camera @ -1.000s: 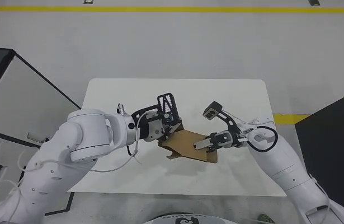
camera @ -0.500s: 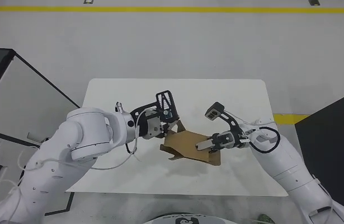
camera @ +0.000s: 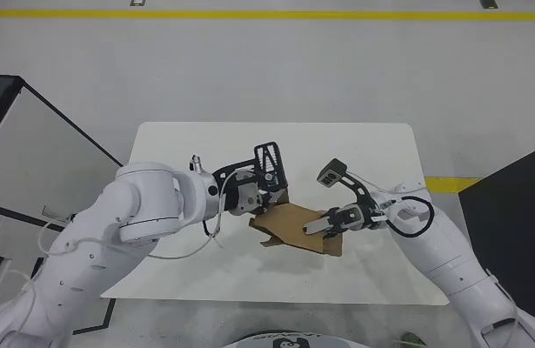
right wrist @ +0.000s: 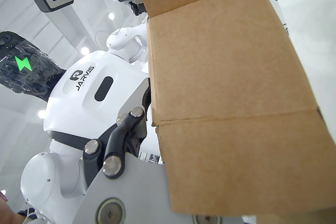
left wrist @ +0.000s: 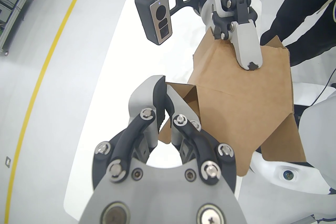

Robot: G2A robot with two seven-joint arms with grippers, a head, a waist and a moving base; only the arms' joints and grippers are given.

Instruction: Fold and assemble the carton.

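Note:
A brown carton (camera: 293,228), partly unfolded with loose flaps, hangs tilted just above the middle of the white table (camera: 354,148). My left gripper (camera: 265,202) is at its left end, shut on a corner flap; the left wrist view shows that gripper (left wrist: 166,101) pinching the flap's edge. My right gripper (camera: 312,227) clamps the carton's right part. One of its fingers (left wrist: 248,51) lies on the top panel, and the other is hidden underneath. In the right wrist view the carton (right wrist: 223,72) stands close up, its open flaps pointing away.
Bare white table surface lies all around the carton. A black-framed stand (camera: 15,113) is off the table's left side and a dark panel (camera: 511,217) off its right. A yellow floor line (camera: 267,14) runs behind.
My left gripper has shifted a little to the right with its flap, pushing that end of the carton inward. The right gripper has hardly moved.

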